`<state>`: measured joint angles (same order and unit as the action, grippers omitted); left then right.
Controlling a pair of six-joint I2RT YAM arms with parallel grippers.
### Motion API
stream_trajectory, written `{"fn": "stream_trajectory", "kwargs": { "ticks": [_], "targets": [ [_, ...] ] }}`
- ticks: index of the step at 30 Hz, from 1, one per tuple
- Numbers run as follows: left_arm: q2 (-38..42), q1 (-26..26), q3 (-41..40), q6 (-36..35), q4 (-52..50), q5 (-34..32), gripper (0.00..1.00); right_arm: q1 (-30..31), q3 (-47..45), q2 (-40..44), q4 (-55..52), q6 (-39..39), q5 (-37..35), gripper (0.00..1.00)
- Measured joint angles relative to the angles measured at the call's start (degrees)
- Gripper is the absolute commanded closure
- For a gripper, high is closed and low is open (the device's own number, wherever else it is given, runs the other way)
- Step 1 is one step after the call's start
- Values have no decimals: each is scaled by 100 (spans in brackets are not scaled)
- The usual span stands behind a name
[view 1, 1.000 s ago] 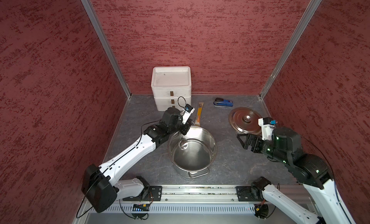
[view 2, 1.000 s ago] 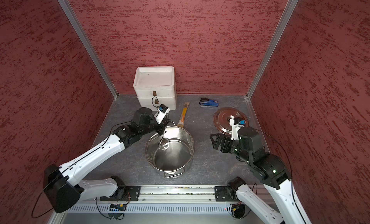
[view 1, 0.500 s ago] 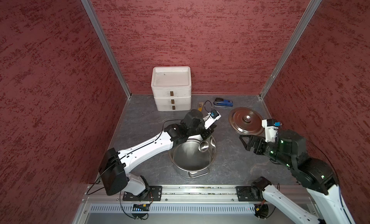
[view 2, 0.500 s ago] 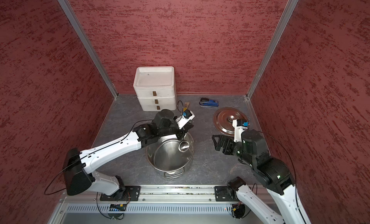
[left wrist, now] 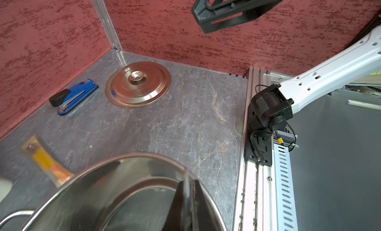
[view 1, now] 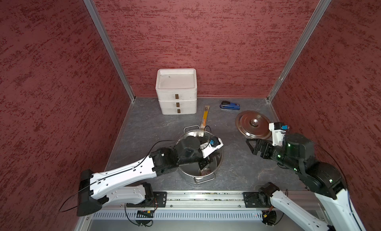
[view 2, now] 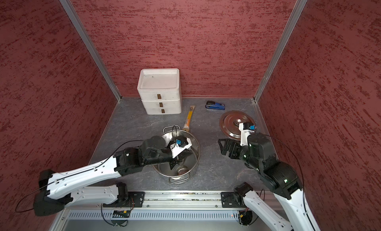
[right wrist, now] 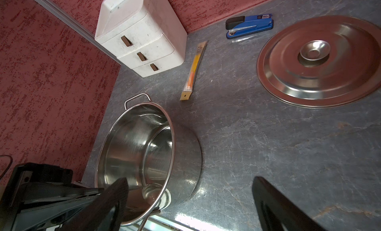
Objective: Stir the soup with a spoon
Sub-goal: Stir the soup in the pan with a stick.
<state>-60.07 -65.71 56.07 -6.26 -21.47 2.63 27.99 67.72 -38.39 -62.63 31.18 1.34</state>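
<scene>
Looking light, stiff and slippery, the steel ladle (view 2: 181, 170) is clamped by its thin handle in the left fingers (left wrist: 179, 209), bowl low inside the pot (view 2: 198, 151); right fingers (right wrist: 276, 207) are spread wide, apart from the pot.

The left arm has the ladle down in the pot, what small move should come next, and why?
Probably sweep the ladle round the pot floor: the left pincer is shut on its handle, its bowl low by the near wall.

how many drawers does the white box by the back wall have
3, stacked in the white drawer box: top drawer, middle drawer and bottom drawer. Each has a brown pull and looks shut. None seems hidden.
</scene>
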Motion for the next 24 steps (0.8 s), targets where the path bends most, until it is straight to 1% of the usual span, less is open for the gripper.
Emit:
{"fn": "stream_trajectory", "kwargs": {
  "ticks": [2, 5, 9, 12, 15, 19, 22, 24],
  "targets": [
    [376, 107, -203, 101, -229, -140, 100, 0, -4, -55, 28, 0, 11, 1],
    [863, 437, -413, 221, -601, -289, 100, 0, -7, -122, 59, 0, 39, 1],
    [1408, 1220, -625, 291, -885, -367, 100, 0, -7, -177, 118, 0, 76, 2],
    [1519, 1825, -693, 286, -901, -356, 100, 0, -9, -201, 160, 0, 103, 1],
    [1335, 2286, -693, 256, -758, -341, 100, 0, -9, -219, 177, 0, 111, 1],
    [748, 2726, -693, 164, -352, -310, 100, 0, -9, -219, 190, 2, 122, 1],
    [155, 2920, -612, 63, -4, -273, 100, 0, -9, -216, 190, 2, 125, 2],
    [-254, 2951, -466, -13, 227, -210, 100, 0, -9, -210, 188, 2, 122, 2]
  ]
}}
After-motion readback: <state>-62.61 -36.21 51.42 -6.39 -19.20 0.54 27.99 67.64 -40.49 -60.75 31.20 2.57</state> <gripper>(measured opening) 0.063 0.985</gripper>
